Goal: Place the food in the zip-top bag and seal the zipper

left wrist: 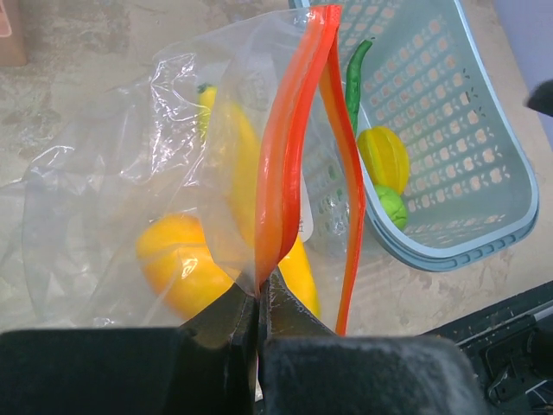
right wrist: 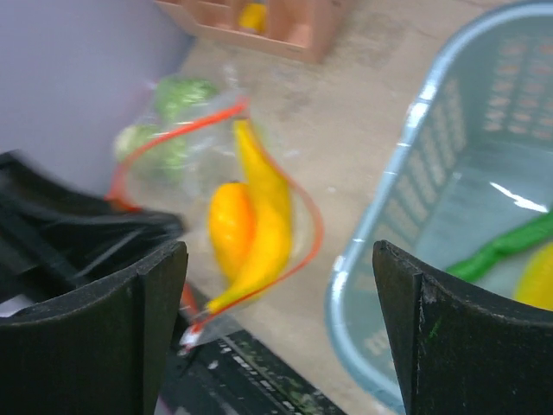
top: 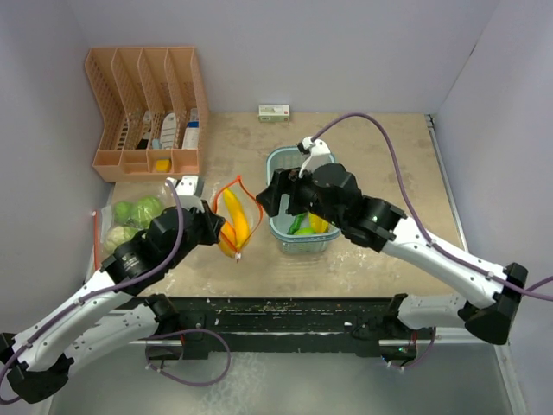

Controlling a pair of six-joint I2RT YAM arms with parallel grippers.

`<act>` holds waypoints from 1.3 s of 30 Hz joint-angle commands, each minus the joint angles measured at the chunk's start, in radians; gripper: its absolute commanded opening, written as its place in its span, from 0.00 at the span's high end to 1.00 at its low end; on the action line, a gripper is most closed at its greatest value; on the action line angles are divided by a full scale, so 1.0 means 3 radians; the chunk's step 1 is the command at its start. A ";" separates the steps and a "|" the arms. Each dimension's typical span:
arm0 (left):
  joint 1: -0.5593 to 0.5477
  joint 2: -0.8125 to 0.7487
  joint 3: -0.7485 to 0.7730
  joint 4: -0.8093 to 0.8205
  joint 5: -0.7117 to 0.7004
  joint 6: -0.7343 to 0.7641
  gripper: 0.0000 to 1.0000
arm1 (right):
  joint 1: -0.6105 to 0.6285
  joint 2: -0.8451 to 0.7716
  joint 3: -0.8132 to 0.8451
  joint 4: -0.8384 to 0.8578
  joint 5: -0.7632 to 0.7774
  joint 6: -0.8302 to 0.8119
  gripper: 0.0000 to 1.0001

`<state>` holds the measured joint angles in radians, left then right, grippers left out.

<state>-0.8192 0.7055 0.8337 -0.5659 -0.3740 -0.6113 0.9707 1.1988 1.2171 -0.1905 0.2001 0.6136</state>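
My left gripper is shut on the orange zipper edge of the clear zip-top bag and holds its mouth open and upright. A yellow banana and an orange fruit are inside it. My right gripper is open and empty, between the bag and the pale blue basket. The basket holds a thin green chili, a yellow fruit and a small green fruit. Three pale-green cabbages lie at the left under clear plastic.
An orange slotted organizer stands at the back left. A small white-and-green box lies at the back wall. Walls close in the left, back and right sides. A black rail runs along the near edge.
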 commanded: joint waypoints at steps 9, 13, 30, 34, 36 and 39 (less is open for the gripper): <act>-0.0007 -0.0216 -0.0036 0.0189 0.0048 -0.0062 1.00 | -0.0848 0.1230 0.0368 -0.1058 0.0371 -0.0422 0.09; -0.0011 -0.0219 -0.0034 0.0264 0.0127 -0.0008 1.00 | -0.0990 0.1646 0.0386 -0.0993 0.0321 -0.0510 0.08; -0.0010 -0.0141 -0.0080 0.0333 0.0270 0.0086 1.00 | -0.1119 0.2260 0.0238 -0.0622 0.0326 -0.0516 0.49; -0.0010 -0.0139 -0.0086 0.0319 0.0265 0.0070 1.00 | -0.1119 0.2067 0.0222 -0.0590 0.0317 -0.0524 0.75; -0.0010 -0.0148 -0.0089 0.0314 0.0265 0.0057 1.00 | -0.1121 0.1916 0.0230 -0.0559 0.0274 -0.0548 0.81; -0.0009 -0.0148 -0.0096 0.0295 0.0257 0.0035 1.00 | -0.1121 0.1575 0.0247 -0.0510 0.0195 -0.0589 0.83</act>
<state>-0.8192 0.6708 0.8047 -0.5293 -0.2993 -0.6064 0.6365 1.8370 1.2781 -0.3901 0.2790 0.4572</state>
